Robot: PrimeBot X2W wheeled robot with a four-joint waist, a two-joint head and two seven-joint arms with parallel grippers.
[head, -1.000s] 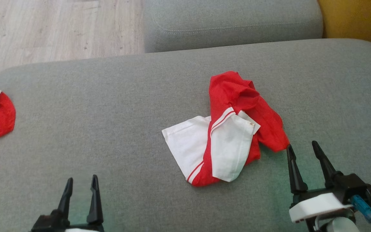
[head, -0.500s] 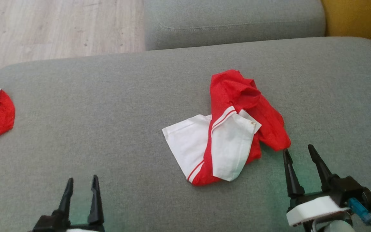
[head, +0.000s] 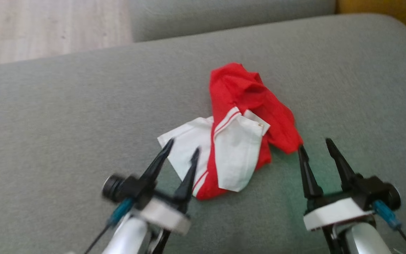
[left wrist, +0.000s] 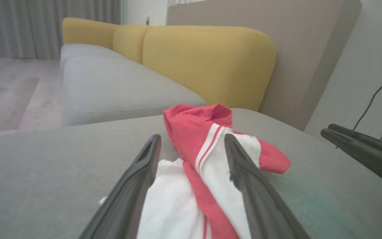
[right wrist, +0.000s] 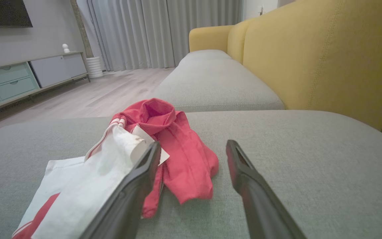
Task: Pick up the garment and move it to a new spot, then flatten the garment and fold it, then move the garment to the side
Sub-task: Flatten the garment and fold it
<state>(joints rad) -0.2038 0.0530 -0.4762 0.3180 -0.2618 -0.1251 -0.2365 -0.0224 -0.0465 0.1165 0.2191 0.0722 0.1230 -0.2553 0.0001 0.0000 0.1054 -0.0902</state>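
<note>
Our left hand is hovering spread at the garment's white near corner, and our right hand, also spread, is sitting just beside its red tail. We are judging the left nearer; the garment is lying on the sofa cushion, stretching away from us.

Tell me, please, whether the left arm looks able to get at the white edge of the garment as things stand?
Probably yes: the left gripper is open, its fingers at the white edge of the garment, with nothing in the way on the grey cushion.
</note>
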